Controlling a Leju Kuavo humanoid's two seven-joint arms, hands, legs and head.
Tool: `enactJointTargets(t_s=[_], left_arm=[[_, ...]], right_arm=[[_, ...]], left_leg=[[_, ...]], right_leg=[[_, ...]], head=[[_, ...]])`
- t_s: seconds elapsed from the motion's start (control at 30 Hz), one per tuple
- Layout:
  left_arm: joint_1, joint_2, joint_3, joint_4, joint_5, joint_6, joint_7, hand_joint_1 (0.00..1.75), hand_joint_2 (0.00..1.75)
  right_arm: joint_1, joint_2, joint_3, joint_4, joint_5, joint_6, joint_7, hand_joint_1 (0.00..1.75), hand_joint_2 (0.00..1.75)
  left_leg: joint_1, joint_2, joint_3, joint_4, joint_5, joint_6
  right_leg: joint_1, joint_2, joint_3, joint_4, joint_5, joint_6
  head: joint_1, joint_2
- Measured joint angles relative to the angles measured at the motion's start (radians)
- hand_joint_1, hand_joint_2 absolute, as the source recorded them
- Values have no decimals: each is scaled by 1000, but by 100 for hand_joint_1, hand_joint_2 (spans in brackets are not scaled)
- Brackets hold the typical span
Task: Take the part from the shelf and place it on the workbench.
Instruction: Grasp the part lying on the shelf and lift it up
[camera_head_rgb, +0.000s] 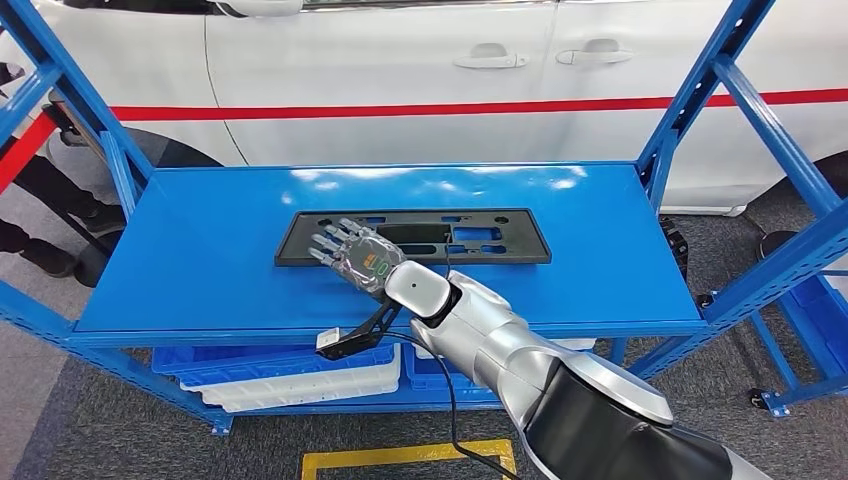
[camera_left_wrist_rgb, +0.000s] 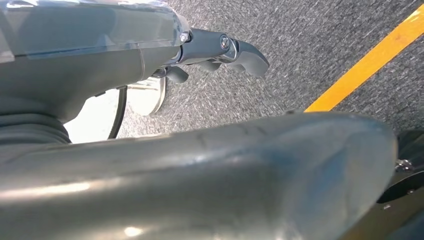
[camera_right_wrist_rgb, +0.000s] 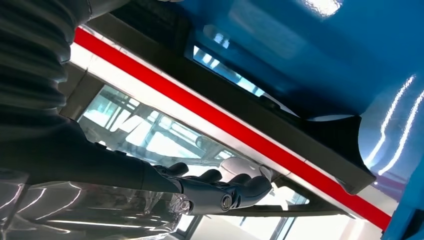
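The black plastic part, a long flat panel with cut-outs, lies on the blue shelf, about in the middle of this shelf board; the right hand is over the left end of the part with its fingers stretched and a little apart, holding nothing; if it touches the part, I cannot tell; the left hand hangs over grey carpet near a yellow line, fingers stretched out, nothing in them; behind the shelf stands a white car with a red stripe.
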Motion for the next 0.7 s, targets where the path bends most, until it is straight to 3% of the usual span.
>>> enactJointTargets(t_s=[0.7], left_arm=[[-7, -6, 0, 0, 0, -1, 1, 0, 0]], right_arm=[[0, 0, -27, 48, 4, 61, 154, 0, 175]], left_leg=[[0, 0, 0, 0, 0, 0]], right_leg=[[0, 0, 0, 0, 0, 0]], head=[[0, 0]])
